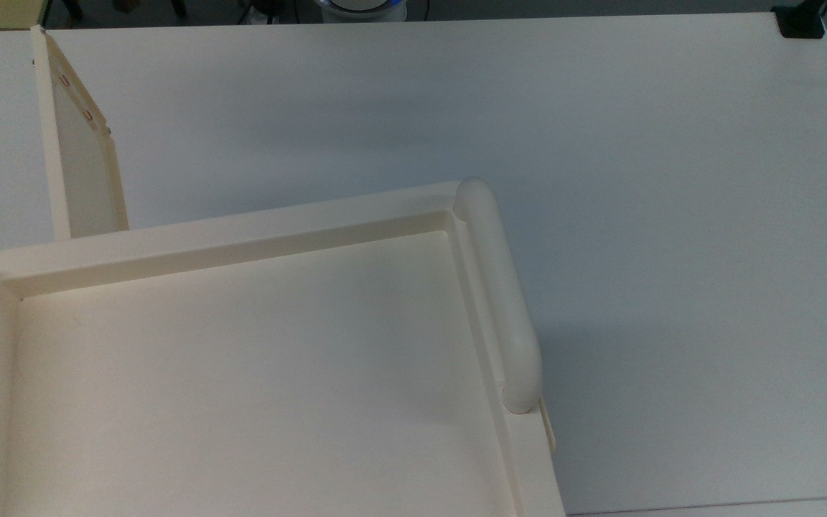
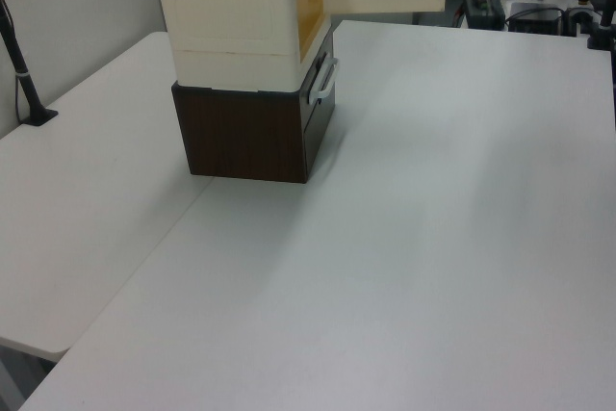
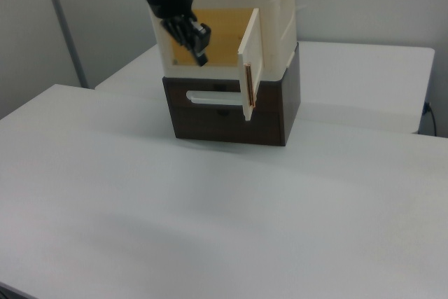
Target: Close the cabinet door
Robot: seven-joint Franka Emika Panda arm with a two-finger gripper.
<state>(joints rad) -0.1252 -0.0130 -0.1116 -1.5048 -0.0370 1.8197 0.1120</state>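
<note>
The gripper [image 3: 192, 36] is seen in the right view at about 11 o'clock of the frame, dark and hanging from the pale arm that enters at the upper corner. Whether it is open or closed cannot be told. Nothing is seen held in it. It is placed in front of the orange-yellow opening of the cabinet [image 3: 276, 12], to the 9 o'clock side of the cabinet door [image 3: 250, 61]; contact with either cannot be made out.

The cabinet door is swung open. In the right view it is presented nearly edge-on, upright, with a reddish-brown strip along its lower free edge. In the top view it is found at 10 o'clock, projecting from the cabinet's front rim toward 12 o'clock, with small reddish fittings near its far end. In the left view it is turned out to the 3 o'clock side of the opening, and its upper part is cut off by the frame.

The cabinet is stacked on a dark brown drawer unit [image 3: 273, 113] with a white handle [image 3: 210, 96], all set on the white table [image 3: 210, 208]. In the top view the cabinet's recessed top is cropped at 6 and 9 o'clock, and a rounded rail [image 1: 500, 301] is seen along its 3 o'clock side. The arm's upper links are cut off in the right view.
</note>
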